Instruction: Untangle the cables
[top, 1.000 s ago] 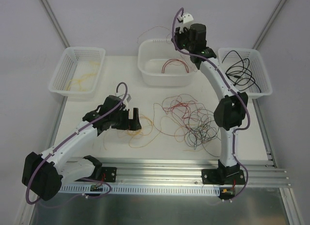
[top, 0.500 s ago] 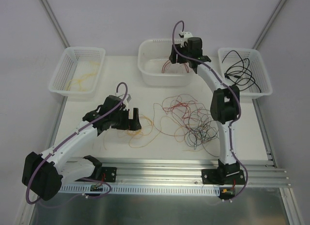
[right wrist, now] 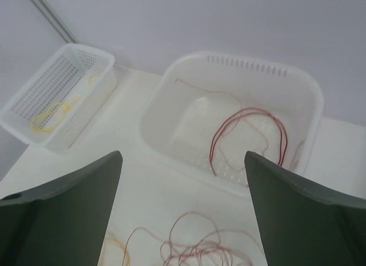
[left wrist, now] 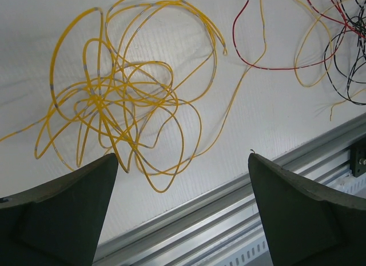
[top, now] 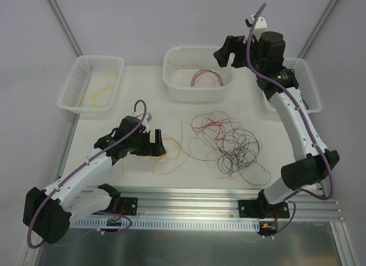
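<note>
A tangled clump of red, black and yellow cables [top: 229, 143] lies mid-table. A looser yellow bundle [top: 166, 154] [left wrist: 114, 100] sits to its left, just past my left gripper [top: 155, 141] [left wrist: 183, 156], which hovers low over it, open and empty. Red cables [top: 207, 77] [right wrist: 251, 134] lie in the white tub [top: 194, 94] [right wrist: 246, 57] at the back. High over the tub's right side, my right gripper [top: 226, 51] [right wrist: 182, 154] is open and holds nothing.
A mesh basket [top: 100, 58] [right wrist: 34, 100] at the back left holds yellow cables. The back-right basket [top: 313, 94] is mostly hidden behind my right arm. A metal rail [top: 194, 206] [left wrist: 240, 220] runs along the near edge.
My right gripper went from shut to open over the tub, then rose and swung to the right; a thin red strand now lies in the tub. The left arm barely shifted.
</note>
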`<state>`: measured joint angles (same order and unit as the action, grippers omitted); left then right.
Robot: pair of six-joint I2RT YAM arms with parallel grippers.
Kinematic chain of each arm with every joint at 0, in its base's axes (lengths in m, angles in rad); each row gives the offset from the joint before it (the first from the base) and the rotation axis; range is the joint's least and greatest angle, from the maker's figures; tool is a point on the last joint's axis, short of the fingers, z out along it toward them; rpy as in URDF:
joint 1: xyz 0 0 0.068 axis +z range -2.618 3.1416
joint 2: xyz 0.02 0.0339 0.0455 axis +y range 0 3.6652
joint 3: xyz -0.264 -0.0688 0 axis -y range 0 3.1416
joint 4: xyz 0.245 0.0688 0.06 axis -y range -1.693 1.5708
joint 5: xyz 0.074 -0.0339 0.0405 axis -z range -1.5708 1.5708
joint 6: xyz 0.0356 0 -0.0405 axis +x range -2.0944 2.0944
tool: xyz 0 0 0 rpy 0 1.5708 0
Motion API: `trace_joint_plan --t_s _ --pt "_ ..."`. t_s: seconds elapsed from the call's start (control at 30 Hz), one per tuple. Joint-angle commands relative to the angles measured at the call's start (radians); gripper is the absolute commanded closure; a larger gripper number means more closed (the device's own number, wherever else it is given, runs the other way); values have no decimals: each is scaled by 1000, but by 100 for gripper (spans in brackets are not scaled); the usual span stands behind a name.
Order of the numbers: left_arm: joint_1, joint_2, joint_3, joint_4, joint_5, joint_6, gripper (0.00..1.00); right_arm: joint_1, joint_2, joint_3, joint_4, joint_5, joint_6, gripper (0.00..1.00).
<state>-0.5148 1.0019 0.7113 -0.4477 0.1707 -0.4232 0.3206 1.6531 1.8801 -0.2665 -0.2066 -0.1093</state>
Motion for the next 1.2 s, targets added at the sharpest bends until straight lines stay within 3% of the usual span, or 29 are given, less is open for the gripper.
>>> trace_joint_plan --t_s 0.0,0.2,0.33,0.43,0.57,0.7,1.07,1.17 --pt "10 -32 -26 14 -25 -63 1 26 -122 -172 -184 -16 74 7" --pt "10 -74 -104 37 -86 -143 1 173 -289 -450 -283 -66 105 11" --pt "10 -88 -150 66 -94 -189 1 338 -288 -636 -287 44 103 16" --pt "7 -66 -188 113 -100 -236 1 420 -242 -687 -226 79 108 21" --pt "7 -19 -239 205 -109 -302 1 491 -155 -668 -157 128 106 31" --pt "-1 35 -246 253 -115 -325 1 509 -72 -670 -19 179 204 46" --pt "-19 72 -263 287 -148 -359 1 515 195 -598 116 279 378 46" --pt "-27 115 -260 302 -160 -362 1 515 232 -592 133 291 385 53"
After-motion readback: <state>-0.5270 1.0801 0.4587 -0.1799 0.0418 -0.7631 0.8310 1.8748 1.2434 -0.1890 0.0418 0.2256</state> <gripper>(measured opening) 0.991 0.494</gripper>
